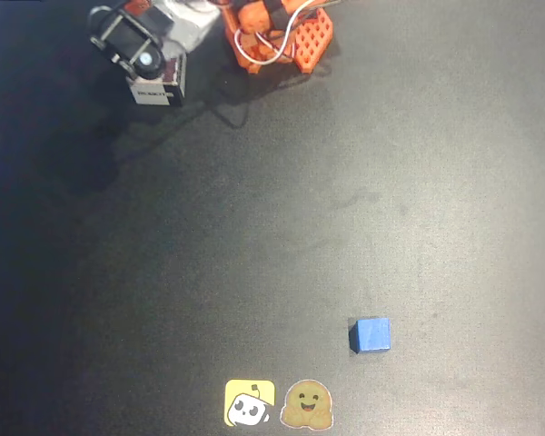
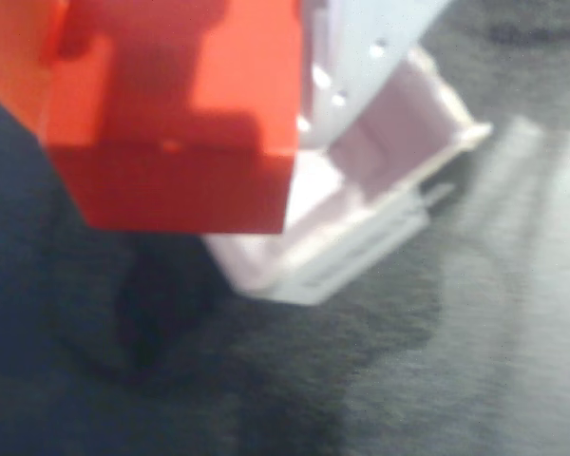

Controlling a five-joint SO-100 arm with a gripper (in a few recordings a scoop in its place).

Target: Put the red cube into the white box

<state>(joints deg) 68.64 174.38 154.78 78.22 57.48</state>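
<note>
From the wrist cam I've got the red cube (image 2: 185, 142) hanging right over the white box (image 2: 361, 204), gripper (image 1: 136, 50) looks clamped on the cube, blue cube (image 1: 372, 334) well apart.

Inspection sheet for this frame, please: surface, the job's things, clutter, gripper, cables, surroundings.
Surface: dark table, matte, faint smudges.
Job's things: white box at upper left in the overhead view, partly under the arm; in the wrist view its open pale inside lies just past the red cube, which is held up close to the camera, blurred.
Clutter: blue cube lower right, alone; two stickers at the bottom edge.
Gripper: gripper over the box; the cube appears clamped in it, fingers not clearly seen.
Cables: white and red wires at the orange arm base.
Surroundings: nothing seen.
</note>
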